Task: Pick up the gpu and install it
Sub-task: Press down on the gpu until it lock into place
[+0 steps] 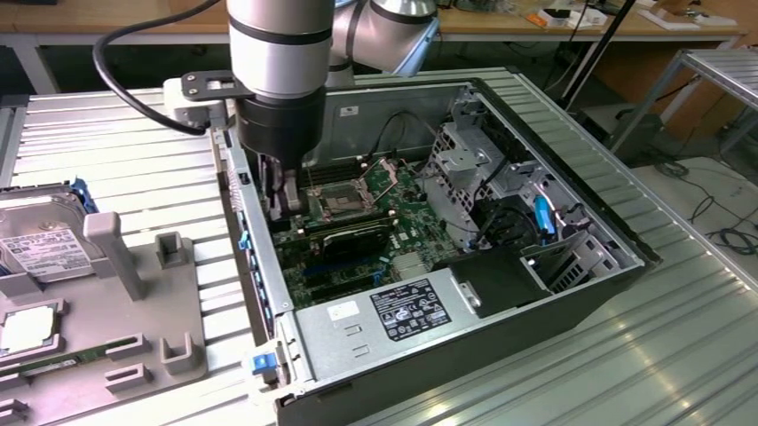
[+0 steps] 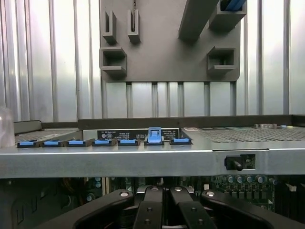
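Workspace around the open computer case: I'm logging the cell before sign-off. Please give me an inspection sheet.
Surface: ribbed metal table, with an open computer case on it.
Job's things: gpu, not between the fingers.
Clutter: grey fixture tray at the exterior view's left, with a hard drive and a memory stick.
Grippers: gripper shut, lowered inside the case over the motherboard.
Cables: black cable looping off the arm; loose cables on the floor.
Surroundings: wooden bench behind.
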Motion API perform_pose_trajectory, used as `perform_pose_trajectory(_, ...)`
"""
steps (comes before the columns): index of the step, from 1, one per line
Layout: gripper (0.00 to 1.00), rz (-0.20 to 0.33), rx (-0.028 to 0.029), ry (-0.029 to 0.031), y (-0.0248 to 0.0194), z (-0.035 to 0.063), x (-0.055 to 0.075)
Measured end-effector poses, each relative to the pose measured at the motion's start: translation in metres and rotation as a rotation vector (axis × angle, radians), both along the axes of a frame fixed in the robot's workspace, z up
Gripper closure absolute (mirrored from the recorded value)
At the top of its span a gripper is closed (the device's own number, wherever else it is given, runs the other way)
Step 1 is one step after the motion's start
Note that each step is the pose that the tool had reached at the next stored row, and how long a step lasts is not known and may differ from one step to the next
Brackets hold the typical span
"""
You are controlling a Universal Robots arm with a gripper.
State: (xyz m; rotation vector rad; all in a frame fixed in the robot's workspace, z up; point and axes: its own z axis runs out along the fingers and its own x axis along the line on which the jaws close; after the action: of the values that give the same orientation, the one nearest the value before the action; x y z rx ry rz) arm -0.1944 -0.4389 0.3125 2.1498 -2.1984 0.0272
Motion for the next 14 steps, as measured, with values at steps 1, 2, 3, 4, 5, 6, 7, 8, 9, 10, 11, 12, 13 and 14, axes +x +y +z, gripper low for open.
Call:
perform_pose_trajectory(1, 0.89, 0.0, 0.0005, 0.0003, 0.0011, 0.0, 0.0014)
perform_pose_trajectory(2, 0.89, 0.0, 0.0012, 0.0005, 0.0017, 0.0, 0.0022)
perform_pose_trajectory(3, 0.89, 0.0, 0.0017, 0.0007, 0.0025, 0.0001, 0.0027)
perform_pose_trajectory(4, 0.89, 0.0, 0.002, 0.0008, 0.003, 0.0001, 0.0031)
perform_pose_trajectory(5, 0.89, 0.0, 0.0022, 0.0017, 0.0036, 0.0, 0.0035)
perform_pose_trajectory(6, 0.89, 0.0, 0.0022, 0.0033, 0.0042, 0.0, 0.0035)
perform_pose_trajectory(7, 0.89, 0.0, 0.0021, 0.0051, 0.0048, 0.0, 0.0035)
perform_pose_trajectory(8, 0.89, 0.0, 0.0021, 0.0061, 0.0055, 0.0, 0.0034)
perform_pose_trajectory(9, 0.89, 0.0, 0.0022, 0.0063, 0.0067, 0.0, 0.0034)
perform_pose_trajectory(10, 0.89, -0.001, 0.0022, 0.0064, 0.0078, 0.0, 0.0035)
perform_pose_trajectory(11, 0.89, -0.002, 0.0022, 0.0063, 0.009, 0.0, 0.0034)
perform_pose_trajectory(12, 0.89, -0.004, 0.0022, 0.0063, 0.0099, 0.0, 0.0034)
perform_pose_trajectory(13, 0.89, -0.007, 0.0021, 0.0066, 0.0103, 0.0002, 0.0034)
perform_pose_trajectory(14, 0.89, -0.008, 0.0023, 0.0068, 0.0103, 0.0002, 0.0034)
